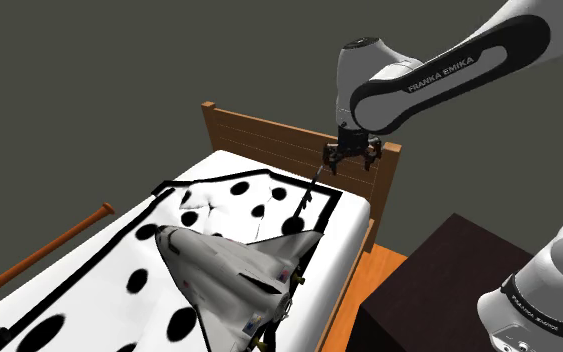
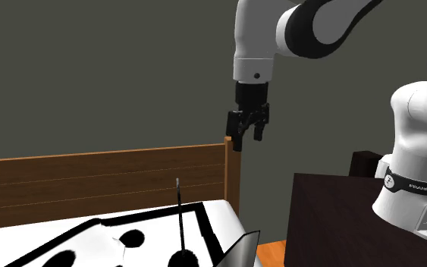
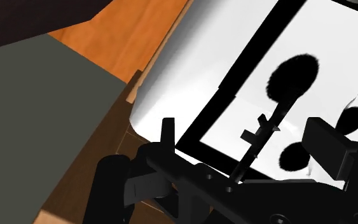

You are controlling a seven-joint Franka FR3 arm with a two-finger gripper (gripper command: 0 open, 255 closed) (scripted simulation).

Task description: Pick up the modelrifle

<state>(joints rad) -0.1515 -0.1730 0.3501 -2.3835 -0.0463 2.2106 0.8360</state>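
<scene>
Start at the model rifle (image 2: 180,216): thin, black, standing almost on end on the bed's white, black-spotted cover (image 1: 347,225), lower end on the cover, upper end aimed upward. Sits below the pincer (image 2: 248,136) and off to the side away from the stand (image 2: 333,220), with open air between its tip and the fingertips. Hard to say what keeps it upright; perhaps a fold of the cover.

Shows in the wrist view as a slim dark bar with small cross-pieces, running straight away from the hand through the gap between the two fingers (image 3: 327,146) and touching neither. Puts the long axis roughly in line with the way the pincer points, so a squeeze would go across the thin shaft, not along it.

As for the pincer itself: spread wide, gripping nothing, hanging in front of the wooden headboard (image 1: 269,135) at the bed corner.

Calls, by this reading, for a short sideways shift away from the stand, then a descent over the upper end before closing.

Farther down the bed from the pincer, past the rifle's foot and near it, find a white shuttle model (image 1: 234,275); well beyond that, off the bed's far side, a wooden bat (image 1: 39,255).
</scene>
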